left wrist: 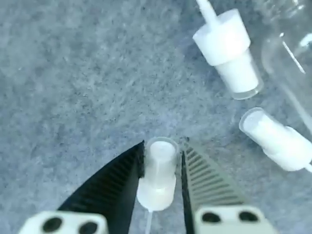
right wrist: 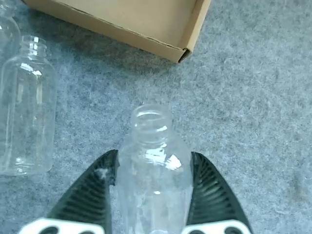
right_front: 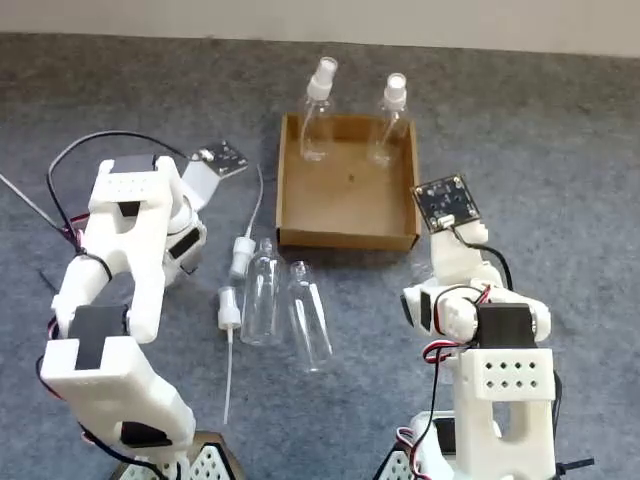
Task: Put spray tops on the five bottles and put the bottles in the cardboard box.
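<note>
The work surface is a grey mat [right_front: 520,130] with a mottled, felt-like finish of short fibres. In the high view it spans the frame from the left edge to the right edge and reaches down to the bottom edge. A pale, plain band [right_front: 150,15] runs the full width along the top of that frame. It meets the mat at a slightly slanted line that sits lower at the right. Both wrist views show the same grey mat as background, with light and dark flecks visible.
</note>
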`<state>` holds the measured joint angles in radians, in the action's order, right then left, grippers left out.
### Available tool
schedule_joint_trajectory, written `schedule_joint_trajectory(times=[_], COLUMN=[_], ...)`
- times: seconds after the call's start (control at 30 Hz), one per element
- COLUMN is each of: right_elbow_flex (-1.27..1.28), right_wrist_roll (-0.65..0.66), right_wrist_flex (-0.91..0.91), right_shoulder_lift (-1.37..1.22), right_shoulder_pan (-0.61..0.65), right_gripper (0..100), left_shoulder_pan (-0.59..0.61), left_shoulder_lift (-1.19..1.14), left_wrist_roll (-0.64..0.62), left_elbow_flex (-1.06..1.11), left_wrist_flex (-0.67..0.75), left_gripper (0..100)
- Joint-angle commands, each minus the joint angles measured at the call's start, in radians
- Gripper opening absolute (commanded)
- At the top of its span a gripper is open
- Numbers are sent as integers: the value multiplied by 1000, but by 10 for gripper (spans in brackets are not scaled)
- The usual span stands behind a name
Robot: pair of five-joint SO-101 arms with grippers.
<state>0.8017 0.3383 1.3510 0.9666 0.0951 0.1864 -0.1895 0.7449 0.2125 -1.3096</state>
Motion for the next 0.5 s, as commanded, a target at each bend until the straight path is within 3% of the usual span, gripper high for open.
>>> schedule_joint_trajectory(times=[0.0, 0.47], right_elbow_flex=[-5, -5], right_wrist_roll=[-8, -8], right_wrist_flex=[5, 7], right_shoulder_lift=[25, 25], right_shoulder_pan=[8, 7], right_gripper=[4, 4], left_shoulder_pan=[13, 13], left_shoulder_lift=[51, 44], left_wrist_roll=[-15, -57], left_elbow_flex=[-31, -19], left_wrist_flex=[5, 11], left_gripper=[168, 171])
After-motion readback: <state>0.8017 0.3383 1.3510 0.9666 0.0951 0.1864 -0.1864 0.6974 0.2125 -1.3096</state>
